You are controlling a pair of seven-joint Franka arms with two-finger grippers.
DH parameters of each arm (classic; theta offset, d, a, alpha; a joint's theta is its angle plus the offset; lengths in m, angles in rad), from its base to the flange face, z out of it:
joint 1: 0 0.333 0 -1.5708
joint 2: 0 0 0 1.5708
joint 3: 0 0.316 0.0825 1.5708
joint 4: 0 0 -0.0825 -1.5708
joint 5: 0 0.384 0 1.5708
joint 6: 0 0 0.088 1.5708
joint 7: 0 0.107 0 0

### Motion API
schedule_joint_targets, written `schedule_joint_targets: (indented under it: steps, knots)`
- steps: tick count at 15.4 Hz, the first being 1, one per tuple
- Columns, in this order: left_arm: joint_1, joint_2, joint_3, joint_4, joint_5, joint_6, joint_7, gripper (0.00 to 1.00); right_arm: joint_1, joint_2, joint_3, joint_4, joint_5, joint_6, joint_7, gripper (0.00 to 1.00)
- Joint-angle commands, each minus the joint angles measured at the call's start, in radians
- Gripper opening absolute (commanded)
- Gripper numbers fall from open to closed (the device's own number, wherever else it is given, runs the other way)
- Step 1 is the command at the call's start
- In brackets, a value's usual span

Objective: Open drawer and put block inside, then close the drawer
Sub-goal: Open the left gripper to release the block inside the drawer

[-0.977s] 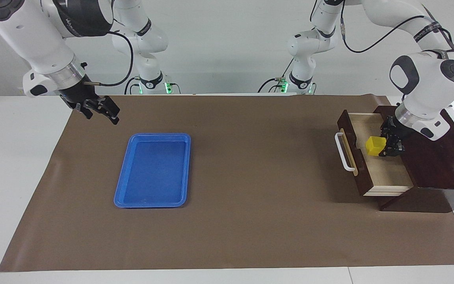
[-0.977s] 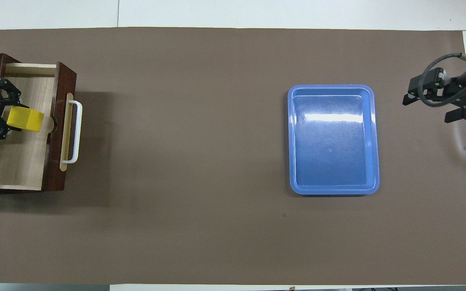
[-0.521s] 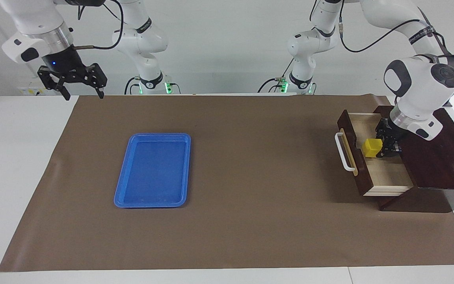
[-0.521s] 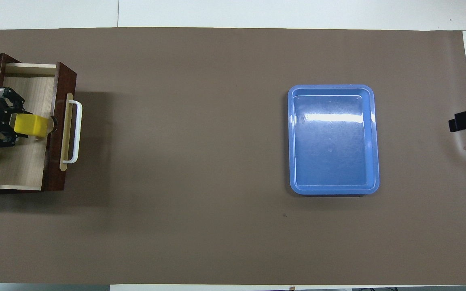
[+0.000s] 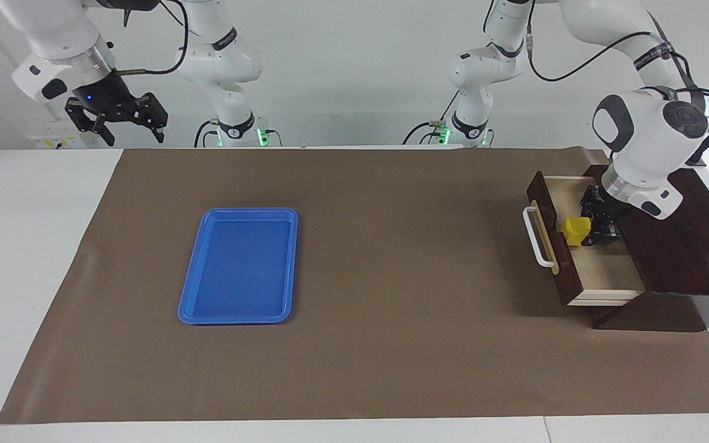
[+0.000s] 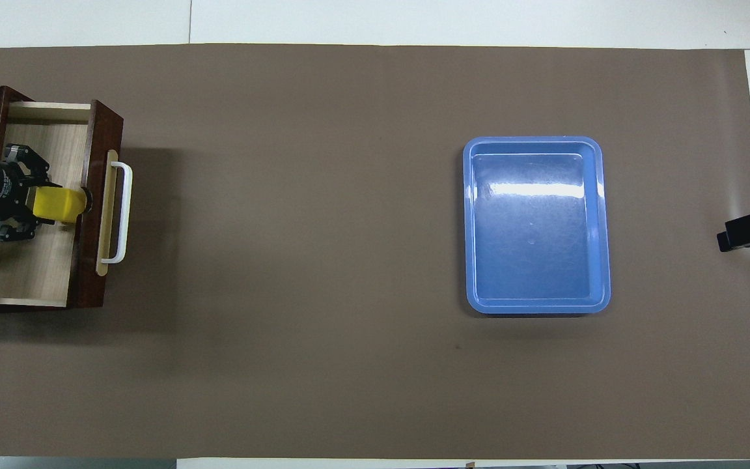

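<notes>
OK, facing view: left gripper (image 5: 593, 229) has dropped lower into the drawer (image 5: 600, 271) at the left-arm end of the table, fingers clenched on the block (image 5: 576, 230); release looks next. Right gripper (image 5: 122, 117) waits raised, fingers spread. Overhead view: block (image 6: 56, 203) sits against the drawer (image 6: 30, 273) front panel; blue tray (image 6: 536, 225) empty.

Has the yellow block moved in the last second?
Yes. Held by the left gripper, the block has sunk lower into the open drawer, closer to its front panel.
</notes>
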Motion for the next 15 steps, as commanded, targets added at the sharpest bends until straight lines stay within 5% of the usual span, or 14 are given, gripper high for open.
schedule_joint_targets:
  steps: [1, 7, 11, 15]
  knots:
    - [-0.008, -0.048, 0.007, -0.06, -0.001, 0.028, -0.012, 0.0, -0.023, 0.011, 0.024, -0.009, -0.017, 0.041, 0.018, 1.0]
    - [-0.021, -0.053, 0.007, -0.066, -0.001, 0.028, -0.02, 0.0, -0.031, 0.028, 0.027, 0.04, -0.017, 0.029, 0.018, 1.0]
    - [-0.021, -0.053, 0.007, -0.066, -0.001, 0.029, -0.02, 0.27, -0.017, 0.022, 0.027, 0.037, -0.019, 0.029, 0.021, 1.0]
    - [-0.021, -0.054, 0.007, -0.067, -0.001, 0.029, -0.018, 0.34, -0.018, 0.022, 0.025, 0.035, -0.019, 0.029, 0.022, 1.0]
